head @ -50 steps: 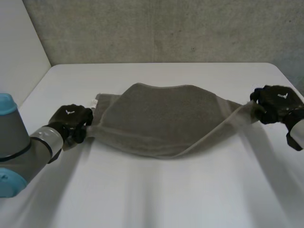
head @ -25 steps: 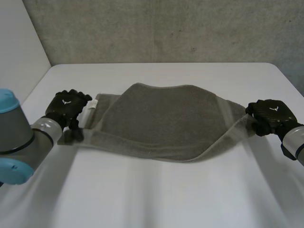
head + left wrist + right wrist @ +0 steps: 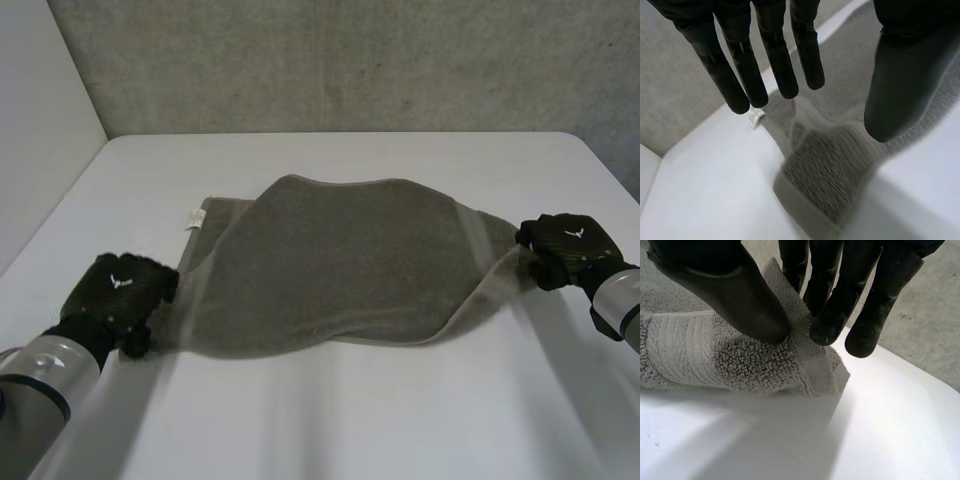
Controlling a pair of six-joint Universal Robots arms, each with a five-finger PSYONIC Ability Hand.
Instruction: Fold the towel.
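A grey towel (image 3: 340, 260) lies across the middle of the white table (image 3: 330, 420), folded over lengthwise. My left hand (image 3: 115, 290) hovers at its near left corner with straight fingers (image 3: 740, 65) spread apart from the thumb; the bunched towel corner (image 3: 830, 170) lies loose under them, untouched. At the towel's right end my right hand (image 3: 565, 245) pinches the corner (image 3: 755, 360) between thumb (image 3: 725, 285) and fingers, holding it just above the table.
A small white label (image 3: 193, 219) sticks out at the towel's far left corner. A grey wall runs behind the table's far edge, and a white wall stands along the left side.
My left hand has let go of the towel's left corner and pulled back toward the table's front. The towel's near left edge has dropped flat. The right hand has moved down a little.
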